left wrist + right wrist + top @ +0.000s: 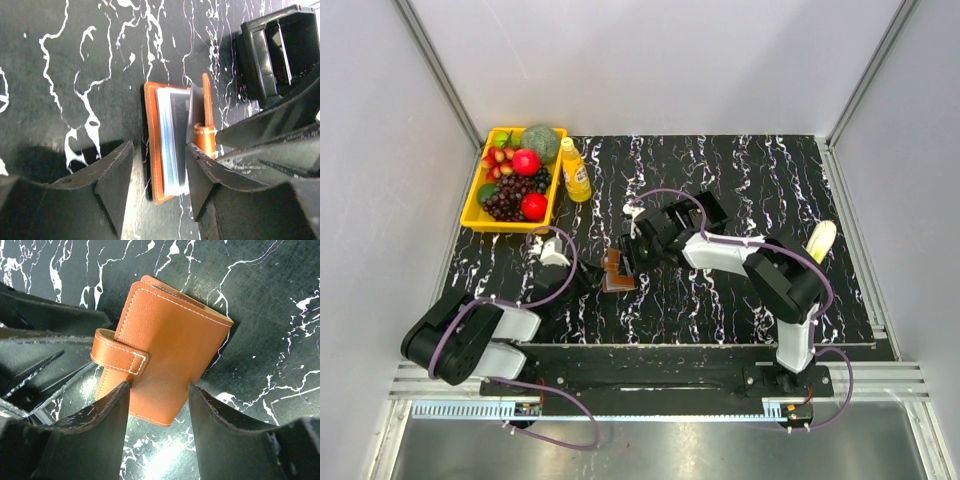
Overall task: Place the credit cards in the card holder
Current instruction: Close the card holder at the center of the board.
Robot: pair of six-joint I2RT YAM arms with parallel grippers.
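Nearest in the left wrist view, the left gripper is seen with its jaws apart and nothing clamped between them. Just beyond its tips, at the centre of that frame, the card holder lies opened on the black marbled table. Clear sleeves with cards in them are turned face up. One leather cover is stood on edge at their right, with the strap at its lower end.

In the right wrist view the right gripper is set at the outer face of that cover, jaws apart and tips at the lower edge of the leather. Whether the cover is pinched or only propped cannot be told.

The holder is judged light and soft — leather that bends at the spine and would likely fall shut if let go. A hold is best taken on a stitched cover edge or the strap, not on the thin, slick sleeves. The cards are judged stiff, thin and slippery, so they would be taken by an edge and fed in flat.

In the top view the two arms are crowded round the holder at centre-left, so little room is left there. Bare table is seen below and to the right of it. Farther up, a black box sits just above the right arm — the nearest obstacle. A yellow tray of fruit and a bottle stand at the upper left. A banana lies at the right, well apart.
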